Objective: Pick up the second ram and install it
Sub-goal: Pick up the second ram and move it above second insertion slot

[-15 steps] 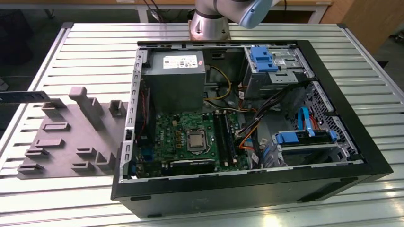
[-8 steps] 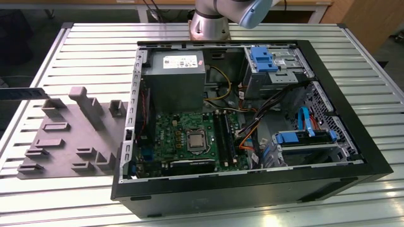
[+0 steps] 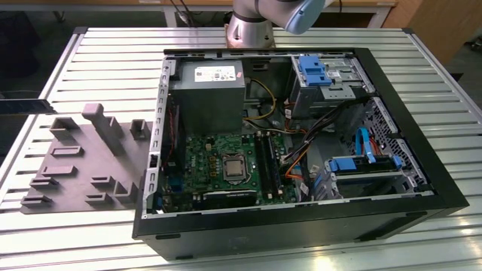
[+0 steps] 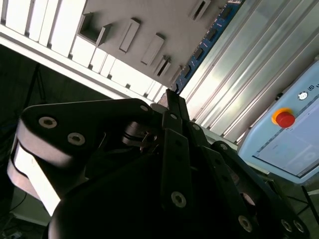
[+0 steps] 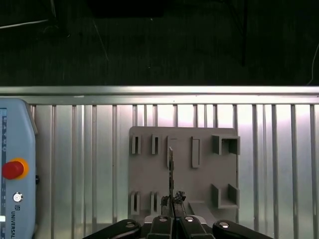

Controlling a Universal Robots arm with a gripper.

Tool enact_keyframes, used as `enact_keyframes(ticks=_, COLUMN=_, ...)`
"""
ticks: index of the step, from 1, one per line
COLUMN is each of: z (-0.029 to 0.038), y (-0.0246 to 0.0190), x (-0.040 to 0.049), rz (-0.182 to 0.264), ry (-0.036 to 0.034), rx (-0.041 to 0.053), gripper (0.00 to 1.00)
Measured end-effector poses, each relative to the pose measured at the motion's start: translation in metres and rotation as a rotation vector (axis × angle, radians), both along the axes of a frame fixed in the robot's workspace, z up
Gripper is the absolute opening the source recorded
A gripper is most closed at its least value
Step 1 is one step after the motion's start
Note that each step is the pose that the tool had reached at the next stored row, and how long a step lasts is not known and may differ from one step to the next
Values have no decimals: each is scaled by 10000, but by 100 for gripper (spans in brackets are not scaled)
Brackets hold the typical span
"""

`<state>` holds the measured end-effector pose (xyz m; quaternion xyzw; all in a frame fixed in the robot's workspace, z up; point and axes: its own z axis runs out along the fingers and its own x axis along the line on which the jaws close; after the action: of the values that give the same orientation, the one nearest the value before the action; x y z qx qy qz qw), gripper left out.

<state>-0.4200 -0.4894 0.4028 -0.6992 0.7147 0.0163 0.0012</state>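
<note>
Over the tray (image 5: 204, 177) near the bench (image 5: 274, 149) edge, the tool (image 5: 172, 199) is clamped on one end of the ram (image 5: 170, 169), presumably leaving its contact edge free

second ram (image 5: 170, 169) in gripper (image 5: 172, 200) — holder tray (image 3: 79, 155) beside case (image 3: 301, 228)

Premises assessed as a robotics laboratory or test workshop. Evidence: a robot arm base (image 3: 250, 25) standing at the far edge of a slatted metal bench (image 3: 98, 51); a desktop computer case (image 3: 301, 231) lying opened on it, board and cabling exposed; a grey moulded fixture tray (image 3: 75, 169) just beside the case; a teach pendant (image 5: 17, 149) with a red stop button (image 5: 13, 169); wooden furniture (image 3: 444, 22) behind
</note>
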Motion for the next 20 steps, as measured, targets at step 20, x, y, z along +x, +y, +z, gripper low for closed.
enact_keyframes(ticks=20, z=147, y=17, x=0, rz=0, ry=-1, rx=1, gripper=11)
